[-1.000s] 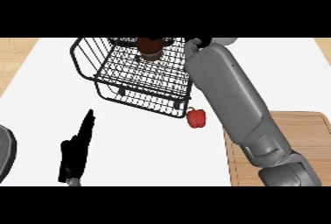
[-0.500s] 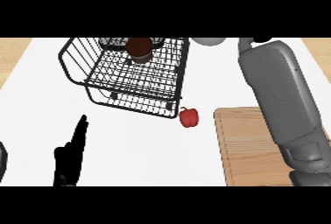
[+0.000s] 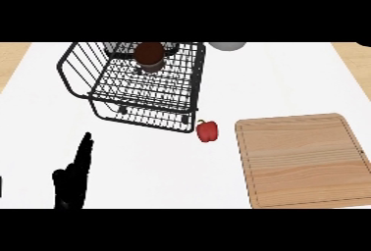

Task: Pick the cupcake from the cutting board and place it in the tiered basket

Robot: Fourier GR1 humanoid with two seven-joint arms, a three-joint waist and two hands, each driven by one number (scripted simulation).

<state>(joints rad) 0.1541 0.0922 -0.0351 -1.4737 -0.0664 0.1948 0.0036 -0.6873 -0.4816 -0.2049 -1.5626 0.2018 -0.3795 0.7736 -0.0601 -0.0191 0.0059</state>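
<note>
The cupcake (image 3: 150, 55), brown-topped with a pale wrapper, stands inside the black wire tiered basket (image 3: 138, 88) at the back left of the white counter. The wooden cutting board (image 3: 304, 159) lies at the right with nothing on it. My left hand (image 3: 72, 179) rests at the lower left, fingers straight and pointing up, holding nothing. My right hand shows only as a dark sliver at the top right corner of the head view.
A red bell pepper (image 3: 207, 131) lies on the counter between the basket's front edge and the board's left side. A pale round object (image 3: 226, 46) sits at the counter's back edge, right of the basket.
My right forearm has left the view, drawn away to the right from above the basket. The cupcake stays in the basket. The view shifted, so basket and board sit further left.
</note>
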